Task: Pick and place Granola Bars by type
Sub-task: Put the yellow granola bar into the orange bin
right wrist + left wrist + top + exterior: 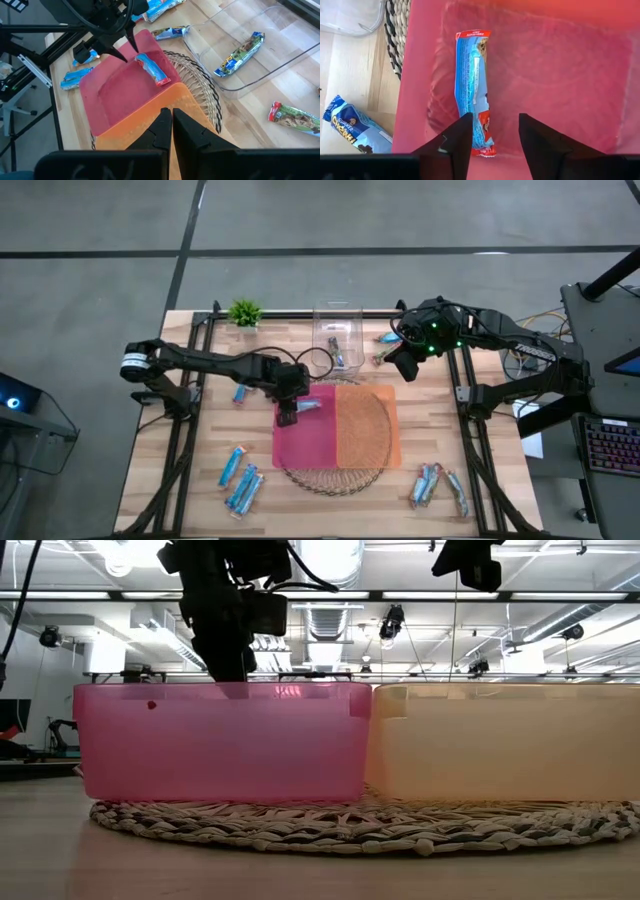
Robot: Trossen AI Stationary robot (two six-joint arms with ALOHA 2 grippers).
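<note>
A round woven mat (330, 476) lies on the wooden tabletop (190, 480). On the mat a pink bin (305, 442) and an orange bin (366, 427) stand side by side, touching. Behind the mat stands a clear plastic container (337, 320); left of that container, at the tabletop's far edge, sits a small green plant (244, 312).

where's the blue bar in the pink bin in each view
High view: blue bar at the pink bin's far end, by the left claw.
Low view: not visible.
Left wrist view: bar lies lengthwise ahead of the open claw.
Right wrist view: bar in the bin.
Shared landmark: pink bin.
</note>
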